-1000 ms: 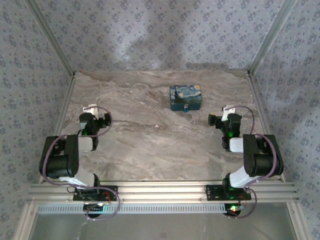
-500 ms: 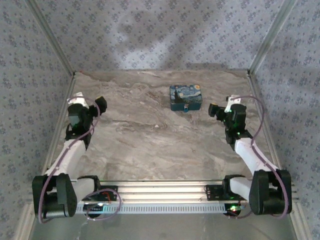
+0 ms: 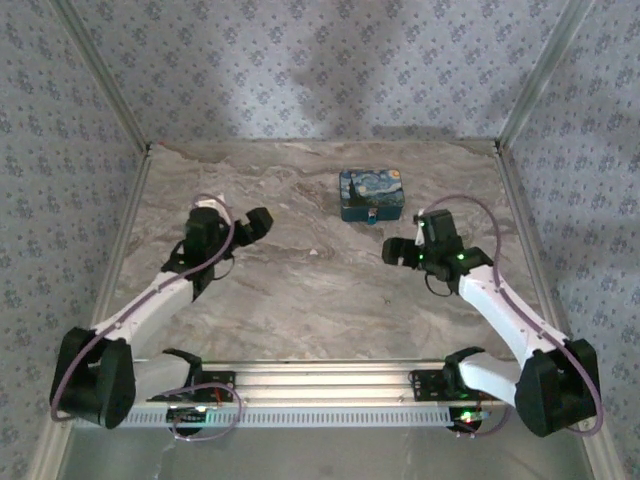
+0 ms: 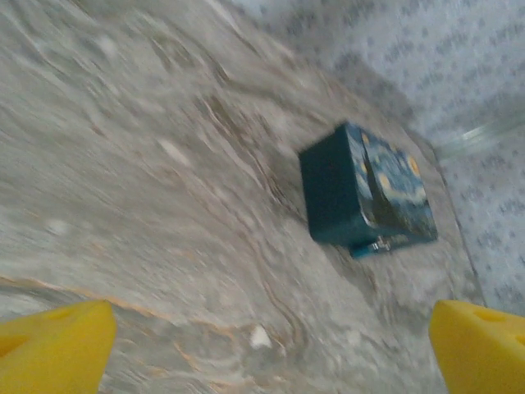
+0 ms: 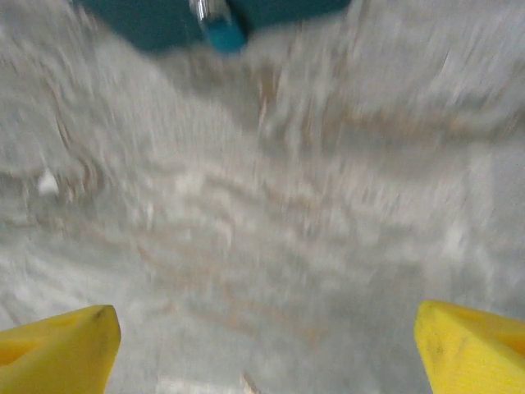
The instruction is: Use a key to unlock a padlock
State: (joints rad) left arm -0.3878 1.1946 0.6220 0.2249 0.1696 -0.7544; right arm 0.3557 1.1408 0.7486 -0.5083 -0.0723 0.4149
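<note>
A blue box (image 3: pixel 371 194) with a yellow swirl print stands at the back of the table, right of centre. A tiny silvery piece, the padlock (image 3: pixel 372 214), hangs at the box's near side with a small blue part under it. It appears blurred in the left wrist view (image 4: pixel 379 245) and the right wrist view (image 5: pixel 205 10). Whether the blue part (image 5: pixel 224 35) is the key I cannot tell. My left gripper (image 3: pixel 255 222) hovers open left of the box. My right gripper (image 3: pixel 395 250) hovers open just in front of the box, to its right. Nothing sits between either pair of yellow fingertips (image 4: pixel 57 341) (image 5: pixel 472 341).
The marble-patterned table (image 3: pixel 300 290) is fenced by patterned walls and metal posts (image 3: pixel 525 80) on three sides. A small white speck (image 4: pixel 259 336) lies on the table in front of the box. The arm bases sit on the rail (image 3: pixel 330 380) at the near edge.
Both arms have unfolded from beside their bases and swung inward. The left gripper moved right and the right gripper moved left, both nearer the box.
</note>
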